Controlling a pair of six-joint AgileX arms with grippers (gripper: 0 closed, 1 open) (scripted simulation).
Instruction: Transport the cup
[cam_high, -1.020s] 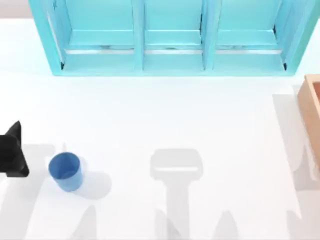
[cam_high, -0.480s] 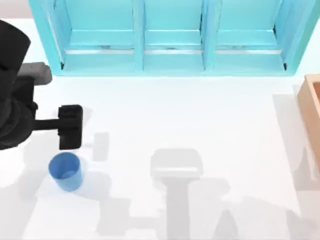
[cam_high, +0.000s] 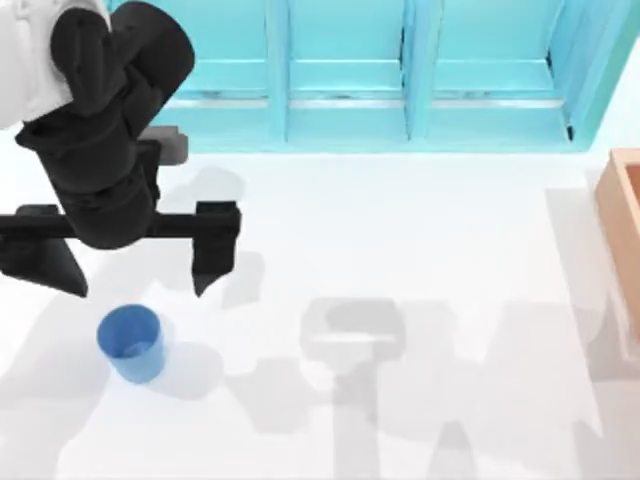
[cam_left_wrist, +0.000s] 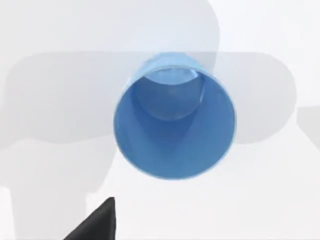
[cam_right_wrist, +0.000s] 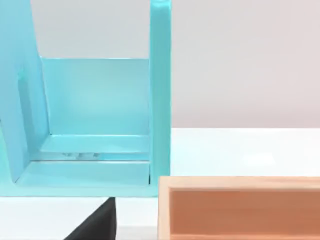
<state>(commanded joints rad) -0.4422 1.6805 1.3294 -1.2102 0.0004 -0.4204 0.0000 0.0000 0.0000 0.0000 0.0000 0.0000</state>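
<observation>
The blue cup (cam_high: 130, 342) stands upright on the white table near the front left, its mouth facing up. My left gripper (cam_high: 130, 262) hangs above the table just behind the cup, open wide, one finger on each side of the cup's line. It does not touch the cup. The left wrist view looks straight down into the cup (cam_left_wrist: 175, 117), with one black fingertip (cam_left_wrist: 100, 222) at the picture's edge. A black part of my right gripper (cam_right_wrist: 97, 225) shows in the right wrist view, away from the cup.
A turquoise shelf unit (cam_high: 345, 70) with three bays runs along the back of the table. A wooden box (cam_high: 625, 215) sits at the right edge, also seen as the box (cam_right_wrist: 240, 207) beside the shelf (cam_right_wrist: 95, 125).
My left arm has swung in from the left edge and now spreads its open gripper over the table just behind the cup. The cup has not moved.
</observation>
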